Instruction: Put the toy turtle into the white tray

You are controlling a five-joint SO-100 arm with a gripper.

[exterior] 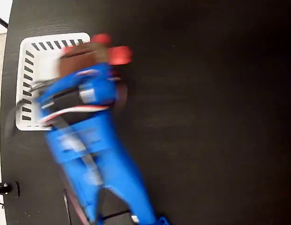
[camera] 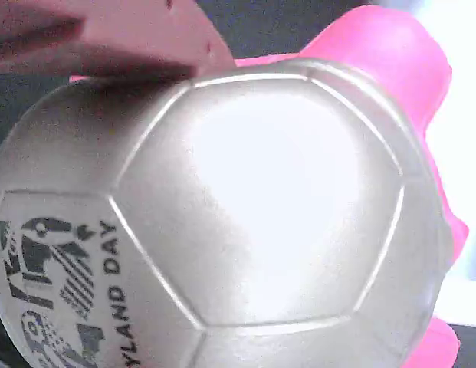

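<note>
White tray (exterior: 28, 61) sits at upper left of the fixed view on the black table (exterior: 206, 117); its interior is largely hidden by the blurred blue arm (exterior: 89, 140). Toy turtle (exterior: 96, 54) is at the tray's upper right edge. Wrist view: turtle shell (camera: 245, 215) fills most of the frame. Gripper (exterior: 84, 58) state: cannot tell

Blurred blue arm (exterior: 96, 154), tool (exterior: 96, 49) hidden

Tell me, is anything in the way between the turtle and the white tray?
Nothing visible is. In the blurred fixed view the toy turtle is up at the white tray, at its top right corner, with the blue arm covering much of the tray. The wrist view shows its shell filling most of the picture.
</note>
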